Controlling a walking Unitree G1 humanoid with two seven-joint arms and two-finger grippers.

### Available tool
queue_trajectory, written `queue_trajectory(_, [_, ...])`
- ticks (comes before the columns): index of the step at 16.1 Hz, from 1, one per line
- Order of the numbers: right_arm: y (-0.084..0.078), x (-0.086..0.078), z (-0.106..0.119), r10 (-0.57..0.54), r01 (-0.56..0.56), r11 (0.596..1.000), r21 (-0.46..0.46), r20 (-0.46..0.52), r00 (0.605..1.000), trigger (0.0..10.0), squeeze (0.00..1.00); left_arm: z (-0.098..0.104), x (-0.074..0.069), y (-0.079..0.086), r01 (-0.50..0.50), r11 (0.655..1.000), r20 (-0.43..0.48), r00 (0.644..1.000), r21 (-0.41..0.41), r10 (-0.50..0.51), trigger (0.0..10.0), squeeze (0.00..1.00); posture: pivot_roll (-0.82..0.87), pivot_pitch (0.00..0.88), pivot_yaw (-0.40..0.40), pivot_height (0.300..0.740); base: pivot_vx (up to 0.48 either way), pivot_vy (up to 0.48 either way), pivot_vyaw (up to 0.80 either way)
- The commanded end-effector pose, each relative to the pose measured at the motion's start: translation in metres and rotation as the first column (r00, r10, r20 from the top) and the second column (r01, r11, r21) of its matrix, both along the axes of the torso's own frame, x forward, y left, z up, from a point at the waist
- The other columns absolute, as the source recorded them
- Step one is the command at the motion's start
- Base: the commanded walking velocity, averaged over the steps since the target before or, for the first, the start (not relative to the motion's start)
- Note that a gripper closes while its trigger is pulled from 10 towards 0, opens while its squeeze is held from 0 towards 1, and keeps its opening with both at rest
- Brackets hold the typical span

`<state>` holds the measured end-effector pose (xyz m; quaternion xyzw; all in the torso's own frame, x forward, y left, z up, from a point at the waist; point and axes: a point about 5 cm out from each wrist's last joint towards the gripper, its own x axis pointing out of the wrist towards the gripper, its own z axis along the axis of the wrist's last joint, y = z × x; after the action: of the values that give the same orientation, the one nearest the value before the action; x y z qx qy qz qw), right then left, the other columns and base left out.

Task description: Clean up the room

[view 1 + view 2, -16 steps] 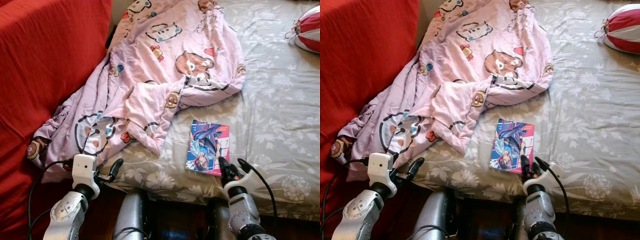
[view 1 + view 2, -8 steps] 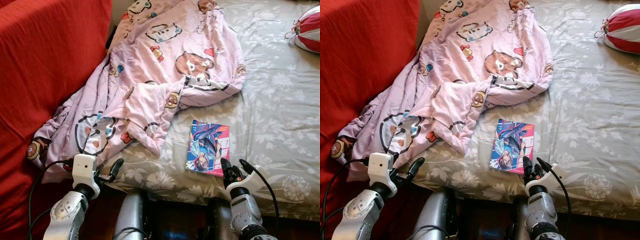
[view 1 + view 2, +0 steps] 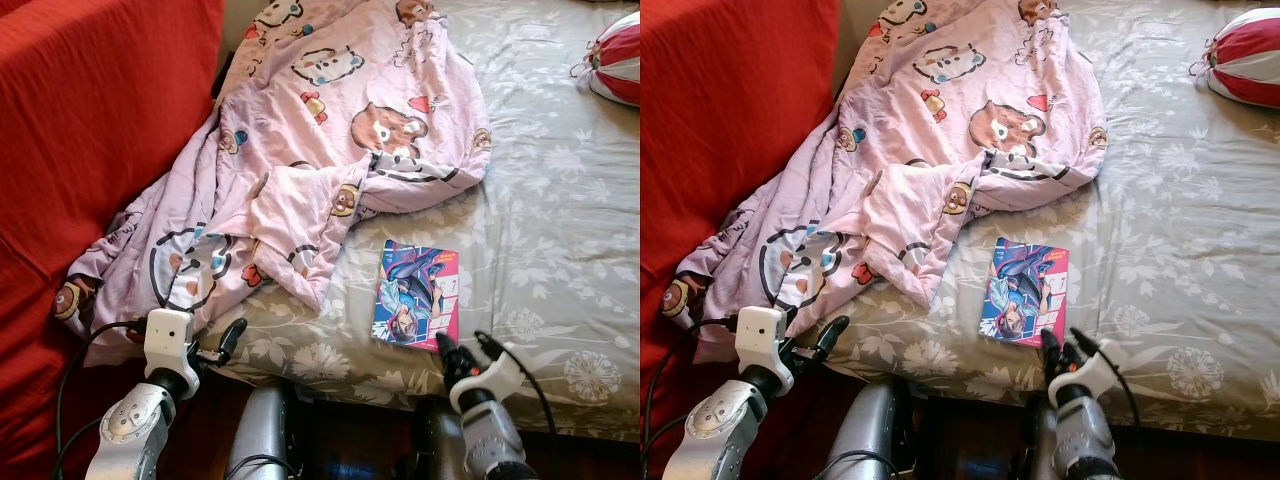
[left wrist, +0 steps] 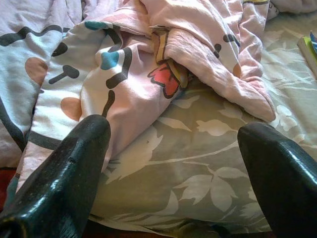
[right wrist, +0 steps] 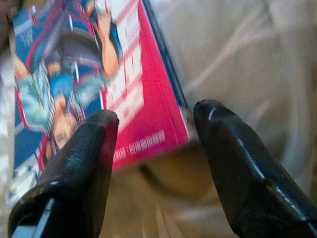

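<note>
Right tool [image 3: 458, 352] dropped back, fingers spread at book [image 3: 416, 295] corner; book lengthwise away.

Head pair: looks steeply down from above bed [image 3: 560, 200], both showing blanket [image 3: 330, 130] and book [image 3: 415, 296]. Left wrist: low, close, facing blanket hem. Right wrist: very close, blurred, facing book's near corner.

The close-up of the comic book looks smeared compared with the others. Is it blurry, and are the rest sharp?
Right wrist view: the comic book is soft and streaked, the bedsheet behind it washed out and pale. Left wrist view: the pink blanket and its prints are crisp, though the nearest fingers are slightly soft. Left eye view: evenly lit and sharp, the red cover strongly saturated.
</note>
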<state>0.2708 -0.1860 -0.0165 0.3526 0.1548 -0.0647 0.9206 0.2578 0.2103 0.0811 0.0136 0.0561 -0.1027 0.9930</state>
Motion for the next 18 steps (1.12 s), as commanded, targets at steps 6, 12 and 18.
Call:
queue_trajectory(6, [0.006, -0.022, -0.021, -0.001, 0.006, 0.999, 0.045, -0.116, 0.993, 10.0, 0.0, -0.003, -0.005, 0.006, -0.002, 1.0, -0.018, 1.0, 0.024, 0.002, 10.0, 0.0, 0.19, 0.215, 0.094, 0.601, 0.0, 0.0, 0.0])
queue_trajectory(12, [0.002, -0.005, -0.007, -0.13, 0.133, 0.97, 0.203, -0.024, 0.991, 10.0, 0.0, -0.002, -0.006, 0.005, -0.005, 1.0, -0.015, 1.0, 0.026, 0.006, 10.0, 0.0, 0.2, 0.217, 0.097, 0.601, 0.0, 0.0, 0.0])
queue_trajectory(18, [0.014, 0.003, -0.002, -0.085, 0.087, 0.969, 0.229, -0.016, 0.996, 10.0, 0.0, -0.002, -0.008, 0.007, -0.007, 1.0, -0.02, 1.0, 0.03, 0.008, 10.0, 0.0, 0.2, 0.22, 0.098, 0.601, 0.0, 0.0, 0.0])
